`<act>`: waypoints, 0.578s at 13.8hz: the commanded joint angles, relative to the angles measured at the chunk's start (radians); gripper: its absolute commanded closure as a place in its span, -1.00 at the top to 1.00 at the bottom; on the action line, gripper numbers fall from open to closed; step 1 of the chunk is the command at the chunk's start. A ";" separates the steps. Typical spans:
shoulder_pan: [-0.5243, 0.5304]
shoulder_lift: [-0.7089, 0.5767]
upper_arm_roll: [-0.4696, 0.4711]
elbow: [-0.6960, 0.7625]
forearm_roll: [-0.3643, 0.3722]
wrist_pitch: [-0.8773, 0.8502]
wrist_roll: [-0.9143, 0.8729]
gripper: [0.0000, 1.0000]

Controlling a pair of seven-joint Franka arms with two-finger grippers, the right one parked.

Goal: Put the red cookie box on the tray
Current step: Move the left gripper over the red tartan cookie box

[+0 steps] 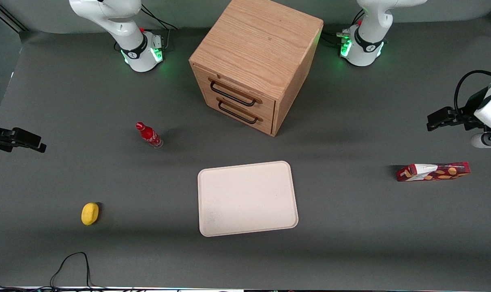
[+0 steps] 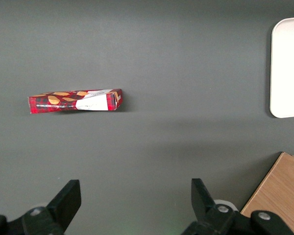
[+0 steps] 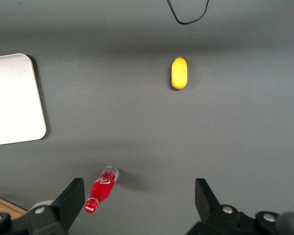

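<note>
Gripper (image 2: 132,205) hovers high over table (image 2: 186,63), fingers (image 2: 66,198) spread wide, empty; red cookie box (image 2: 76,100) lies well ahead of fingertips, tray (image 2: 288,68) far aside.

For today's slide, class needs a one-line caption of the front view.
Open gripper above table; red cookie box lies apart from the bare tray.

Cookie box (image 1: 434,172) on table toward working arm's end, apart from tray (image 1: 247,198)
</note>
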 commanded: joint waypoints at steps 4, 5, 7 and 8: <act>-0.011 -0.003 0.012 0.001 -0.001 -0.013 0.014 1.00; -0.011 -0.003 0.012 0.001 -0.001 -0.013 0.014 1.00; -0.005 0.005 0.013 0.001 0.003 -0.013 0.014 1.00; 0.015 0.008 0.013 0.001 0.007 -0.010 0.017 1.00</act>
